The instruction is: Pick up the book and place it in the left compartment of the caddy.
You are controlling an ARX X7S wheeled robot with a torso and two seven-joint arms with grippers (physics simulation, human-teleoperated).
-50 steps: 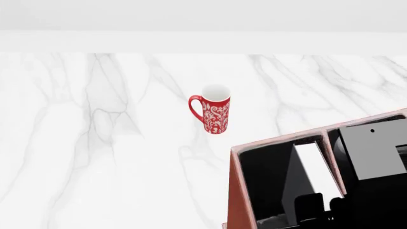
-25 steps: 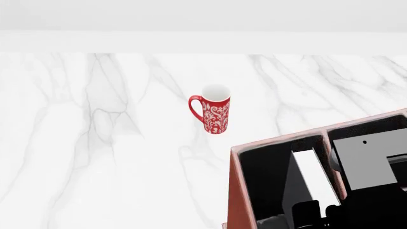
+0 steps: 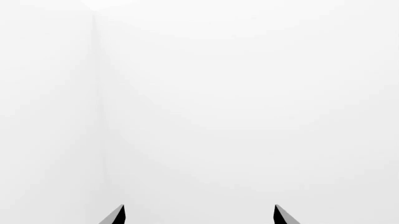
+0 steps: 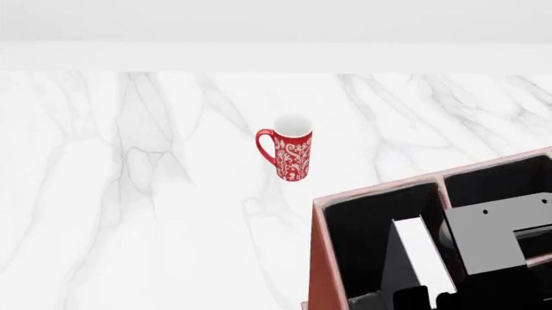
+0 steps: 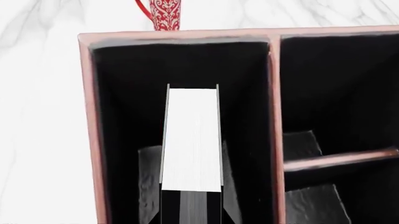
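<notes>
Head view: looking forward and down over desk (image 4: 129, 194). Right wrist view: close above caddy (image 5: 87, 116), sharing caddy (image 4: 321, 239) and mug (image 4: 291, 147) with head view. Left wrist view: facing blank white.

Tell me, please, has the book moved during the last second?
Yes. In the head view the book has sunk lower inside the left compartment, judged against the caddy rim, which stayed put.

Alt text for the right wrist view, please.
The book, white page edge up, stands inside the caddy's large black-lined left compartment, the right gripper around its near end. Beyond the caddy, a red patterned mug on white marble.
</notes>
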